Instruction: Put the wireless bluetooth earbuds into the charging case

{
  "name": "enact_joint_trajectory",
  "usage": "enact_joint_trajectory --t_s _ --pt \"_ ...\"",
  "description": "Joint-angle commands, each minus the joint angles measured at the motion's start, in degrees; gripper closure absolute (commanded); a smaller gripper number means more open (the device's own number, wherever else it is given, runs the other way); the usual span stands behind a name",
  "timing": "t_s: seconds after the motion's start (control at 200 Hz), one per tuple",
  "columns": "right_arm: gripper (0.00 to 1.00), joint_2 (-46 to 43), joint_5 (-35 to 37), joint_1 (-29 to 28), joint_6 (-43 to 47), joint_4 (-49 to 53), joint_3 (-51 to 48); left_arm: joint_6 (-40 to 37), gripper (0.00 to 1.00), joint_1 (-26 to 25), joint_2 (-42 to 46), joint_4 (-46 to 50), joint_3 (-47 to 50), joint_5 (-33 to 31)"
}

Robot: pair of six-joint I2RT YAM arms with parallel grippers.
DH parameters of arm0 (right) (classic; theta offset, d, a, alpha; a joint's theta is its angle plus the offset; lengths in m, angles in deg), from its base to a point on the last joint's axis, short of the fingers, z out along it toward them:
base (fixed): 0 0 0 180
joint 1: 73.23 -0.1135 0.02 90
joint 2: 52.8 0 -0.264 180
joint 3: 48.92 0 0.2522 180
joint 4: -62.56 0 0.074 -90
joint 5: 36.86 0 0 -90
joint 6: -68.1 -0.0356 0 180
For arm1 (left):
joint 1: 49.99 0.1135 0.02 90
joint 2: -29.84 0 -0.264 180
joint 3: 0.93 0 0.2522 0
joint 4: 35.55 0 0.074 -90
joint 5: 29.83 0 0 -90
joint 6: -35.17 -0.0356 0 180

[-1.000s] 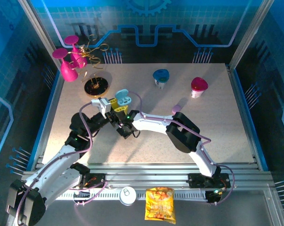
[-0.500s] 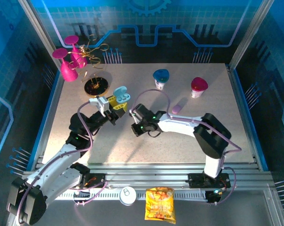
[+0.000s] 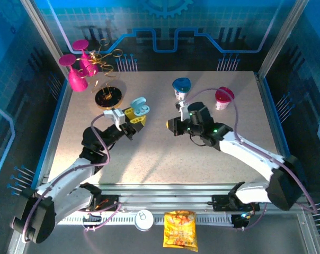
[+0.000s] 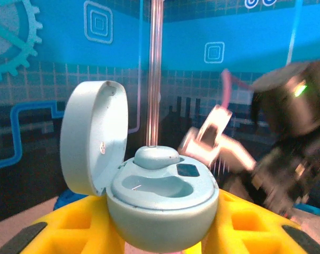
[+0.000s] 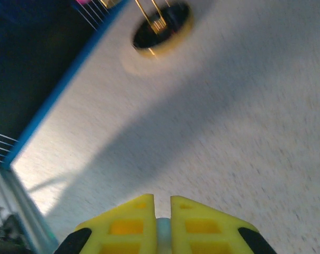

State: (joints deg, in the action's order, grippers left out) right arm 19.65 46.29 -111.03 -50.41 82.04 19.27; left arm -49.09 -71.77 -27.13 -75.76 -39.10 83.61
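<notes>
We see the left gripper (image 3: 135,114) over the left half of the speckled grey desk (image 3: 149,159), its yellow jaws clamped on either side of the pale blue pill-shaped plastic charging case (image 3: 139,107). The case stands upright between them. In the left wrist view its rounded lid (image 4: 91,137) is swung open and stands to the left. A small pale blue plastic earbud (image 4: 156,156) sits in the far well of the case, and the nearer well (image 4: 149,185) is hollow. Beyond the case in that view, the dark right arm (image 4: 292,132) is blurred.

The right gripper (image 3: 172,125) is well apart from the case, near the middle of the desk, with its yellow jaws drawn almost together. A pale bluish sliver (image 5: 163,228) shows in the slit between them, and we cannot tell what it is.

Farther back stand a blue cup-shaped object (image 3: 181,86), a crimson one (image 3: 223,97) and a gold wire stand on a black disc (image 3: 108,97).
</notes>
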Motion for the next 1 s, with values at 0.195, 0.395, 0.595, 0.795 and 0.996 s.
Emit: enact_joint_trajectory --t_s 0.195,0.395,0.595,0.795,0.996 --pt "0.94 -9.1 -11.6 -0.8 -2.1 -15.7 1.4 0.6 0.66 0.6 -4.0 -8.3 0.4 3.5" --pt "0.93 -6.6 -14.1 -5.3 -1.3 -22.9 3.9 -0.8 0.66 0.6 -4.5 -7.6 0.7 6.0" --pt "0.93 -0.1 -14.6 -8.3 -0.6 -23.0 9.5 -0.7 0.66 0.5 -4.2 -7.1 0.8 7.4" --pt "0.93 5.3 -13.6 -9.7 0.8 -20.3 13.9 -1.0 0.66 0.5 -2.8 -6.4 1.5 7.0" --pt "0.93 9.0 -13.6 -9.9 0.8 -19.2 15.6 -1.5 0.66 0.6 -1.6 -5.6 1.8 6.7"
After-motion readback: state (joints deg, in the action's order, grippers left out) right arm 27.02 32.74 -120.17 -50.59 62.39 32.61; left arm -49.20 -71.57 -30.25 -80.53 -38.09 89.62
